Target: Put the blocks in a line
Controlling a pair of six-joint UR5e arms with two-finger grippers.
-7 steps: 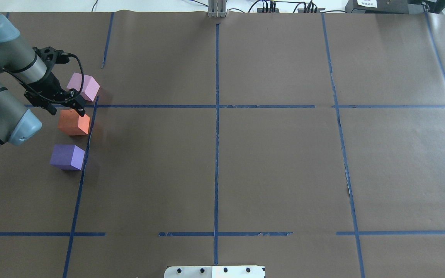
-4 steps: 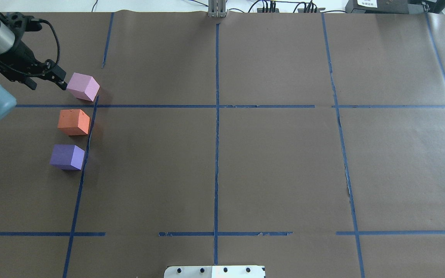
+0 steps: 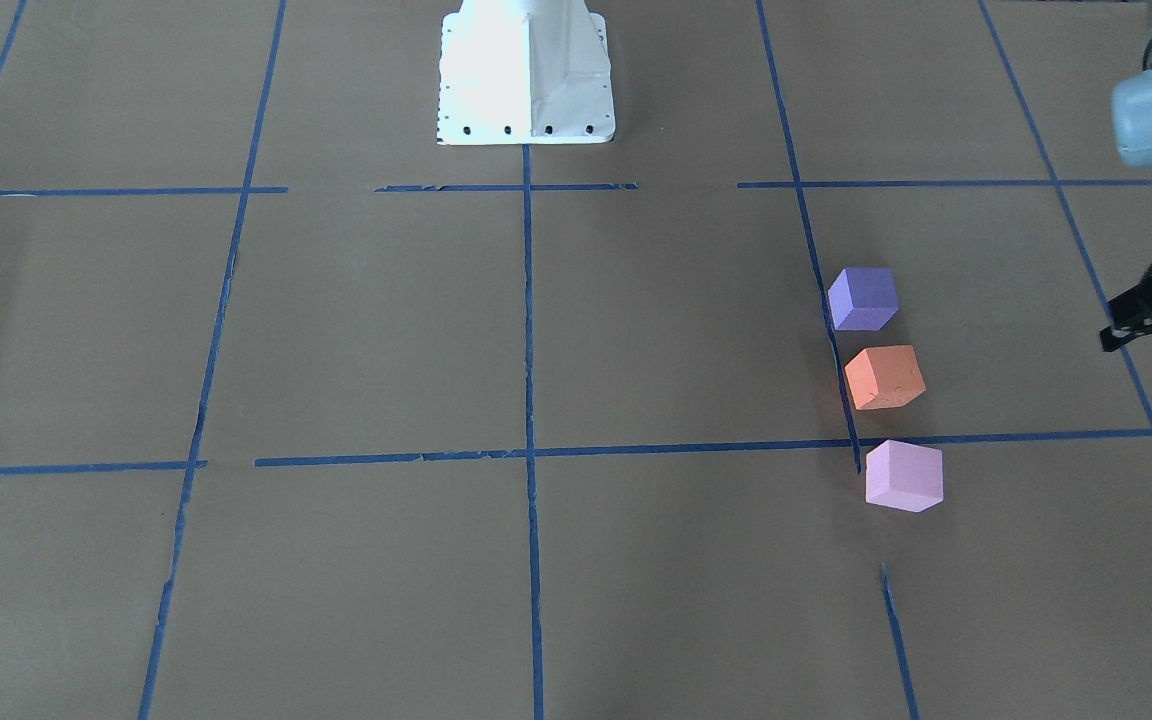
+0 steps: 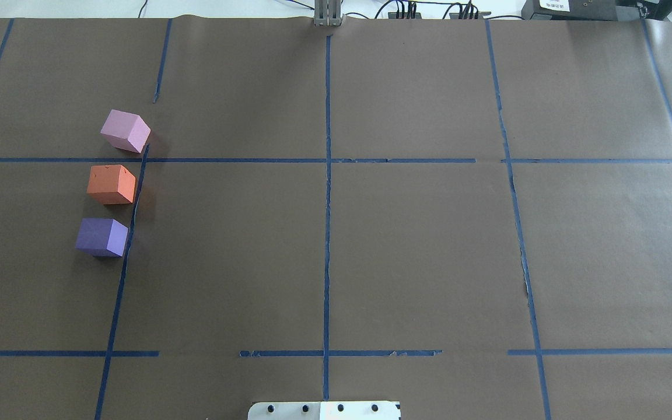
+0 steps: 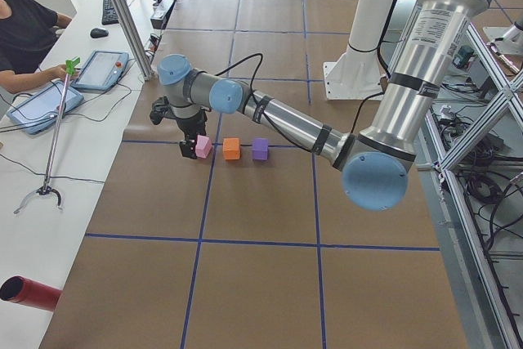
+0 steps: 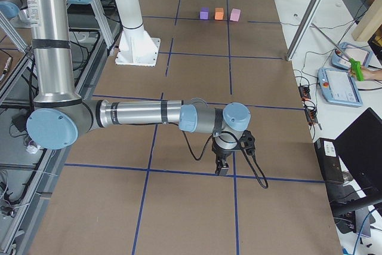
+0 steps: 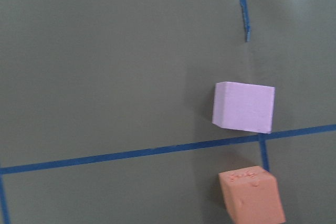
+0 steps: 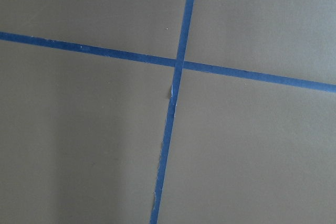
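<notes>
Left claw [image 5: 188,149], seemingly pointing down, clear of pink block [image 4: 126,131], arm outstretched; fingers wide apart.

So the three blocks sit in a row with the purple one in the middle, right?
No. The orange block is in the middle, the purple block and pink block at the ends, as the overhead exterior view shows.

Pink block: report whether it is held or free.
Free. The pink block rests on the table, beyond the orange block, nothing touching it.
</notes>
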